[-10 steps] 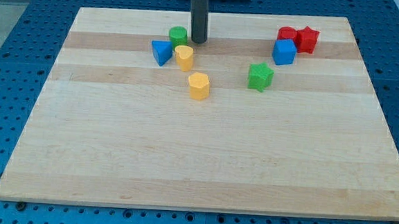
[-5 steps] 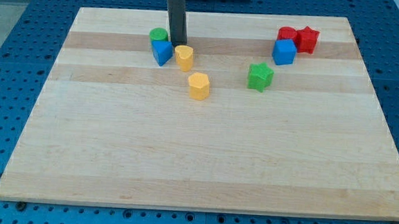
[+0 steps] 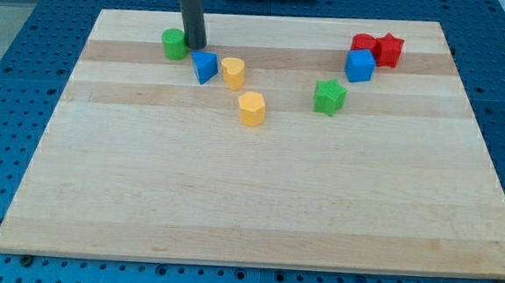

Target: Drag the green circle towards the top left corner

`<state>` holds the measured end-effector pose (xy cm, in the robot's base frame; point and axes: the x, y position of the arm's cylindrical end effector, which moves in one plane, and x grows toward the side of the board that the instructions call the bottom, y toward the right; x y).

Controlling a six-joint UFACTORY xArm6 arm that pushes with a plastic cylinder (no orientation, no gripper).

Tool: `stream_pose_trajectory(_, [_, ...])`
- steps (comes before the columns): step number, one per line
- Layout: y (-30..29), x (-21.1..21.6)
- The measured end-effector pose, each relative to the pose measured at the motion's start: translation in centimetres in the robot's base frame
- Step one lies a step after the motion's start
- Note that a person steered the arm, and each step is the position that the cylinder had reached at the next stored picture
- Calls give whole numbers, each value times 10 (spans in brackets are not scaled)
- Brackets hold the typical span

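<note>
Green circle (image 3: 174, 43), a short upright cylinder, stands near the board's (image 3: 256, 221) top left corner, touching my tip (image 3: 195, 47) on its right; no fingers, only a rod.

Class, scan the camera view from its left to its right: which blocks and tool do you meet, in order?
Green circle → my tip → blue triangle → yellow heart → yellow hexagon → green star → blue cube → red star.

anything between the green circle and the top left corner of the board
Nothing visible. The green circle has bare board toward the view's top left, and my tip sits against its right side; the blue block lies nearer the camera.
</note>
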<state>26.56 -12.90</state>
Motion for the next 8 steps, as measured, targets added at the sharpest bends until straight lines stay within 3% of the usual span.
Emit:
stream_pose_trajectory(6, [-93,-23])
stream_pose_trajectory(7, [-89,-23])
stream_pose_trajectory(8, [-24,-23])
